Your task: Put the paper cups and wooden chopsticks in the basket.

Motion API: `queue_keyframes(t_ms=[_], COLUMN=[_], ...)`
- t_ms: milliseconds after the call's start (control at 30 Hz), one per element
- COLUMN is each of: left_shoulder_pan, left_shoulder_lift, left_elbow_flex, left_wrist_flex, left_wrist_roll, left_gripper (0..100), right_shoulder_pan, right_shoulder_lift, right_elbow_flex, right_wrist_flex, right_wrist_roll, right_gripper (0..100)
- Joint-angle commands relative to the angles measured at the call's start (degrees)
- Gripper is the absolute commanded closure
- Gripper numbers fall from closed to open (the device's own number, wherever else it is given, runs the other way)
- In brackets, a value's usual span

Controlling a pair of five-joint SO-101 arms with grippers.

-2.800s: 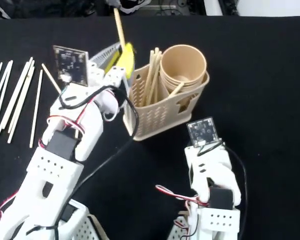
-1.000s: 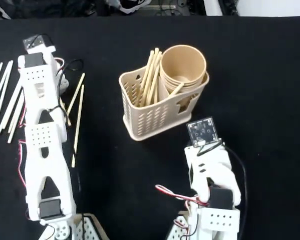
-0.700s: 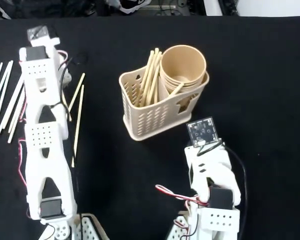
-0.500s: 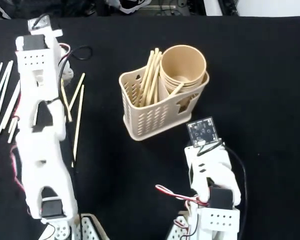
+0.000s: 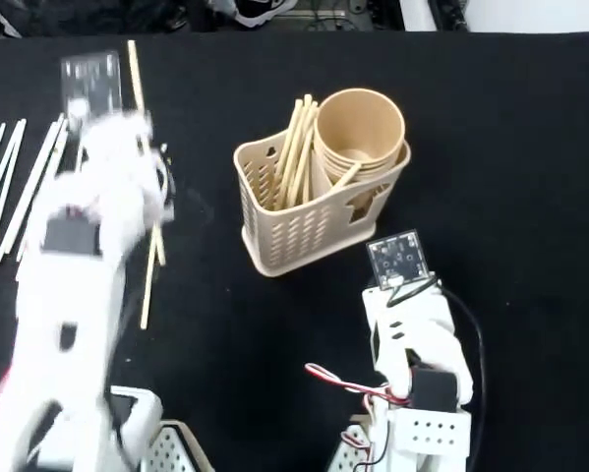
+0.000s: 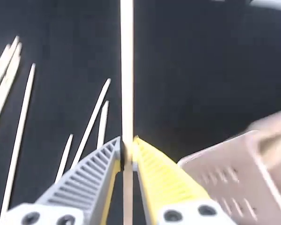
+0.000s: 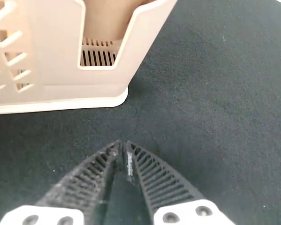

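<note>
The beige basket [image 5: 304, 231] stands mid-table with stacked paper cups [image 5: 361, 123] and several wooden chopsticks [image 5: 296, 147] inside. My left gripper [image 6: 126, 143] is shut on one chopstick [image 6: 126, 70], which sticks out ahead of the fingers; that chopstick [image 5: 134, 71] points toward the table's far edge, left of the basket. The basket's corner [image 6: 234, 173] lies close beside the left gripper. My right gripper [image 7: 123, 145] is shut with nothing in it, low over the cloth just in front of the basket's wall [image 7: 60, 56].
Several loose chopsticks [image 5: 14, 187] lie on the black cloth at the far left, and others [image 5: 152, 261] lie beside the left arm. More of them [image 6: 91, 124] rest below the left gripper. The right arm [image 5: 412, 339] sits near the front edge.
The left arm, stretched out over the loose chopsticks at far left, has pulled back and lifted with a chopstick in its gripper. The right arm has kept still.
</note>
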Motion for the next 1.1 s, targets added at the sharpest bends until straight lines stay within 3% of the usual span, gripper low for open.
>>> queue_keyframes(t_ms=[0, 200, 300, 433, 667, 767, 933, 1067], left_shoulder_pan=[4.44, 18.51, 23.52, 27.56, 27.12, 24.92, 19.91, 18.95], left_shoulder_lift=[-24.35, -43.69, -41.58, -32.09, -10.55, -2.99, 3.60, 4.48], left_elbow_flex=[11.03, 17.80, 16.04, 13.14, 11.74, 11.56, 12.26, 14.02], left_wrist_flex=[-9.93, -26.11, -31.65, -32.18, -47.74, -52.31, -53.19, -48.35], left_wrist_roll=[-1.23, -3.87, -8.79, -7.82, -4.40, 0.44, 3.43, 3.34], left_gripper=[97, 97, 97, 97, 97, 97, 97, 97], right_shoulder_pan=[-0.09, -0.09, -0.09, -0.09, -0.09, -0.09, -0.09, -0.09], right_shoulder_lift=[-3.65, -3.65, -3.65, -3.65, -3.65, -3.65, -3.65, -3.65], right_elbow_flex=[-0.48, -0.48, -0.48, -0.48, -0.48, -0.48, -0.48, -0.48], right_wrist_flex=[0.35, 0.35, 0.35, 0.35, 0.26, 0.18, 0.09, 0.09], right_wrist_roll=[0.35, 0.35, 0.35, 0.35, 0.35, 0.35, 0.35, 0.35], right_gripper=[98.6, 98.6, 98.6, 98.6, 98.6, 98.6, 98.6, 98.6])
